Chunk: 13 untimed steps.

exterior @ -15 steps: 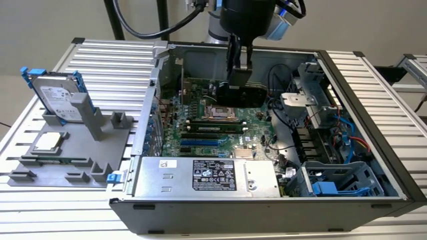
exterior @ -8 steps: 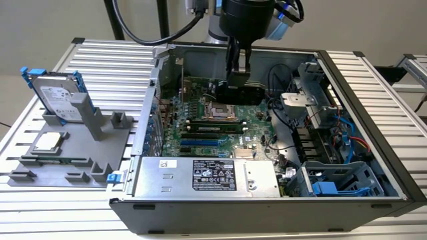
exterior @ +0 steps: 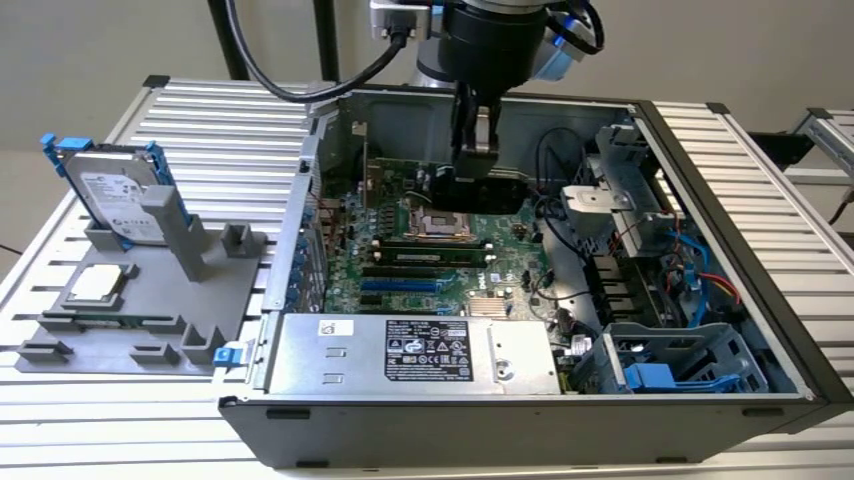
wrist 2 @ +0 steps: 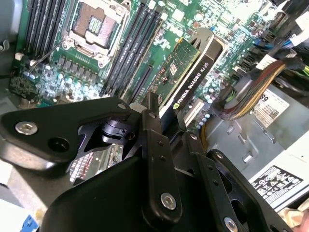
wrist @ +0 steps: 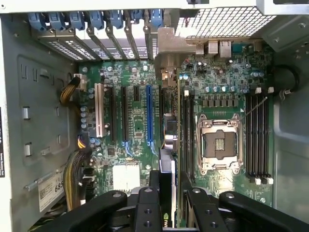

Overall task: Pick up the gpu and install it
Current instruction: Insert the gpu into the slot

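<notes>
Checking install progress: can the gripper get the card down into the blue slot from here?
Probably yes: the gripper holds the graphics card close beside the blue slot, which looks empty and unobstructed.

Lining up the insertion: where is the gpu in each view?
Exterior view: gpu hangs in the pincer above the motherboard.
Second wrist view: gpu slanted, green face and black edge showing.
First wrist view: gpu edge-on, beside the blue slot.
Shared landmark: the empty CPU socket.

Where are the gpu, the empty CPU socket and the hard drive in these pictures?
gpu (wrist 2: 195,83): second wrist view, on its black shroud edge.
CPU socket (wrist: 218,144): first wrist view, on the socket's centre.
hard drive (exterior: 114,195): exterior view, on its silver labelled face.
</notes>
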Each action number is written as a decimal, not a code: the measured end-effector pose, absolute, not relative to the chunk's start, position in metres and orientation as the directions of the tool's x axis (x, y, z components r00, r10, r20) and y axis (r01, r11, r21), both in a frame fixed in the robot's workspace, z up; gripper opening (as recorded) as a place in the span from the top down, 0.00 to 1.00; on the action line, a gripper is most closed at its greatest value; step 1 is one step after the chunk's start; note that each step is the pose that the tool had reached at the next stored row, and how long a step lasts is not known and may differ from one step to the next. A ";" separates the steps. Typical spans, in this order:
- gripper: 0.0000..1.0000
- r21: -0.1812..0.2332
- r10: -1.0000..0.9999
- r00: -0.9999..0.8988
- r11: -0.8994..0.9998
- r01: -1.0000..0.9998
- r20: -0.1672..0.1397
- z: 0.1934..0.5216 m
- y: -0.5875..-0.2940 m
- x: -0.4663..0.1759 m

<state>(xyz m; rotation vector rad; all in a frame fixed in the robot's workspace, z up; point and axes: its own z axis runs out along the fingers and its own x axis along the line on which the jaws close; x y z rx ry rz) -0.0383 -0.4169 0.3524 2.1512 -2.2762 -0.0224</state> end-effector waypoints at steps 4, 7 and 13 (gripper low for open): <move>1.00 0.017 -0.998 -0.056 0.056 -0.998 -0.003 0.348 -0.417 -0.038; 1.00 0.017 -0.998 -0.056 0.056 -0.998 -0.003 0.346 -0.416 -0.038; 1.00 0.017 -0.998 -0.056 0.056 -0.998 -0.002 0.342 -0.416 -0.038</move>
